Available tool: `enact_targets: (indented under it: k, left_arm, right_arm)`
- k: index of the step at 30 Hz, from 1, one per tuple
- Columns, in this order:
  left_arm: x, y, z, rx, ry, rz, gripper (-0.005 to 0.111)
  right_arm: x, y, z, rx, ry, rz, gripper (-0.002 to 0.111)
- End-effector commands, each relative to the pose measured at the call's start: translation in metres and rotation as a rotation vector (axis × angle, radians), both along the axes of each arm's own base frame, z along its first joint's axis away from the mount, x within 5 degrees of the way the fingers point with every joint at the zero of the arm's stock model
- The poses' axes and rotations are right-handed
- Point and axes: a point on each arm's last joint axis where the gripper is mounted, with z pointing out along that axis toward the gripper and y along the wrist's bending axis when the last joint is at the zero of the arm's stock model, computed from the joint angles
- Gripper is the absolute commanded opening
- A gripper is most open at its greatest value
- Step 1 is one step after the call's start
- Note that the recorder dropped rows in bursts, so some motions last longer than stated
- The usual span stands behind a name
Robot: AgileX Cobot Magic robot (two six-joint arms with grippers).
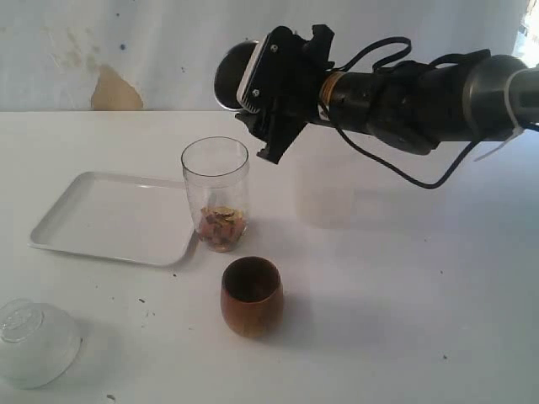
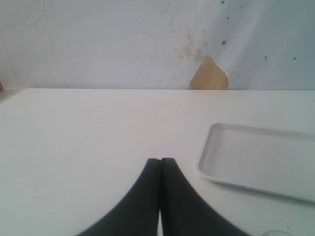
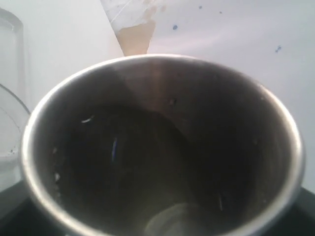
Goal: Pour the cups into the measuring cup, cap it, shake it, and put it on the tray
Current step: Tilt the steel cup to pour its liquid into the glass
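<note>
My right gripper (image 1: 271, 94) is shut on the steel tumbler (image 1: 231, 76), which it holds tipped on its side in the air above and just behind the measuring cup (image 1: 216, 192). In the right wrist view the tumbler (image 3: 162, 61) fills the frame and its inside looks dark and empty. The clear measuring cup stands upright with brown and yellow bits at its bottom, touching the near right corner of the white tray (image 1: 101, 217). In front of it stands the brown wooden cup (image 1: 251, 296). My left gripper (image 2: 161, 160) is shut on nothing, high over the table beside the tray (image 2: 256, 157).
A frosted, rounded clear cup (image 1: 34, 341) lies at the table's front left corner. A brown stain (image 1: 114, 91) marks the back wall. Dark specks dot the table around the wooden cup.
</note>
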Motion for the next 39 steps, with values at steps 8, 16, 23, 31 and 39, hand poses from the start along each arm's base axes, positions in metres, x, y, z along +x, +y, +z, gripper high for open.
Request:
enact_targets:
  k: [8, 16, 23, 31, 39]
  left_arm:
    - [0.0, -0.0003, -0.0004, 0.0, -0.009, -0.006, 0.001]
    - [0.0, -0.0003, -0.0004, 0.0, -0.009, -0.006, 0.001]
    - [0.0, -0.0003, -0.0004, 0.0, -0.009, -0.006, 0.001]
    - [0.0, -0.0003, -0.0004, 0.0, -0.009, -0.006, 0.001]
    - [0.0, -0.0003, -0.0004, 0.0, -0.009, -0.006, 0.001]
  right_arm:
    - [-0.0008, 0.0016, 0.014, -0.043, -0.103, 0.049, 0.0]
    - [-0.0009, 0.0017, 0.0139, -0.102, -0.142, 0.066, 0.0]
    - [-0.0009, 0.0017, 0.0139, -0.133, -0.163, 0.075, 0.0]
    - [-0.001, 0.0018, 0.0138, -0.206, -0.212, 0.097, 0.0]
    - [-0.0011, 0.0021, 0.0142, -0.259, -0.255, 0.115, 0.0]
